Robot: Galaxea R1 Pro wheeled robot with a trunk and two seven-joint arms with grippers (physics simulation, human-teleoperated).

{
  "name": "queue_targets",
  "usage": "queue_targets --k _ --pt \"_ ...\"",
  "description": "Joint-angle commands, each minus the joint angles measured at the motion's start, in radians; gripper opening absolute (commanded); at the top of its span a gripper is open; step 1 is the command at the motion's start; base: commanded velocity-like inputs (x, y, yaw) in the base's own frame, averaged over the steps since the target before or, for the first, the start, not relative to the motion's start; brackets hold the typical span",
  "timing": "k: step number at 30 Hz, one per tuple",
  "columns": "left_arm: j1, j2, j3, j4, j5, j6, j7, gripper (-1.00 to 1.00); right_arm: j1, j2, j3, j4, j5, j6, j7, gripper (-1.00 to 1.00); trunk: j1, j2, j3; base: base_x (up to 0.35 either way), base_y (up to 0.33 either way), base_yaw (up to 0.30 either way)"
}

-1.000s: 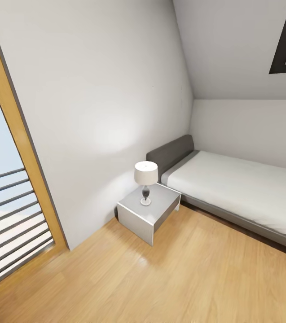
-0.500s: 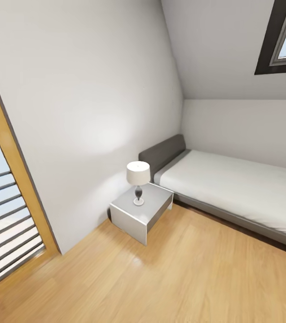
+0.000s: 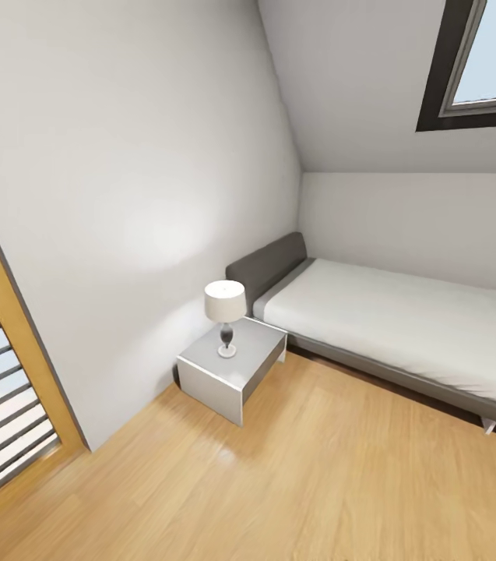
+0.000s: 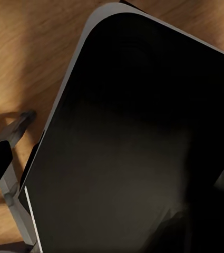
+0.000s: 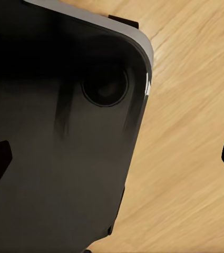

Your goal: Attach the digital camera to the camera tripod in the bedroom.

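The head view looks into the bedroom, with its light wood plank floor (image 3: pixel 341 475) and pale grey walls. A grey bed (image 3: pixel 403 327) with a white mattress stands against the far wall. The digital camera is out of view, but grey legs of the camera tripod show at the left edge of the left wrist view. In the left wrist view my left gripper (image 4: pixel 109 176) hangs over my own black base (image 4: pixel 133 137) and the wood floor, fingertips far apart and nothing between them. My right gripper (image 5: pixel 112 163) in the right wrist view is open too, with nothing in it, above the base (image 5: pixel 54 132).
A white bedside table (image 3: pixel 232 370) with a small lamp (image 3: pixel 225 305) stands beside the bed's headboard. A wooden door frame (image 3: pixel 14 327) with a railing behind it is at the left. A dark-framed skylight (image 3: pixel 473 70) is set in the sloped ceiling. Open floor lies ahead.
The whole head view has shifted left, so the camera has turned right. More of the bed and the skylight shows, less of the door opening. Nothing in the room has moved.
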Motion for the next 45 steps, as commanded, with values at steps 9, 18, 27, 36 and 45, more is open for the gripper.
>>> queue_targets --k 9,18,27,36,45 --pt "0.0 0.0 0.002 -0.001 0.002 -0.001 0.001 1.0 0.0 -0.003 0.001 0.0 0.009 0.0 -0.001 1.0 0.0 0.0 -0.001 0.0 0.0 -0.012" --pt "-0.001 0.0 0.002 -0.001 0.002 -0.001 0.001 1.0 0.0 -0.004 0.002 0.0 0.011 0.0 -0.001 1.0 0.0 0.0 -0.001 0.0 0.0 -0.001" --pt "0.0 0.0 0.002 -0.001 0.002 -0.001 0.001 1.0 0.0 -0.003 0.001 0.0 0.011 0.0 0.0 1.0 0.0 0.0 -0.001 0.0 0.0 0.0" --pt "-0.001 0.01 0.003 -0.008 0.004 -0.001 0.003 1.0 0.0 -0.003 -0.002 0.0 0.008 -0.003 -0.001 1.0 0.0 0.0 -0.001 0.0 0.0 0.0" --pt "0.0 0.096 0.005 -0.134 0.034 0.035 0.066 1.0 0.0 -0.006 -0.001 -0.003 0.009 0.0 0.003 1.0 0.0 0.0 -0.001 0.0 0.0 0.0"
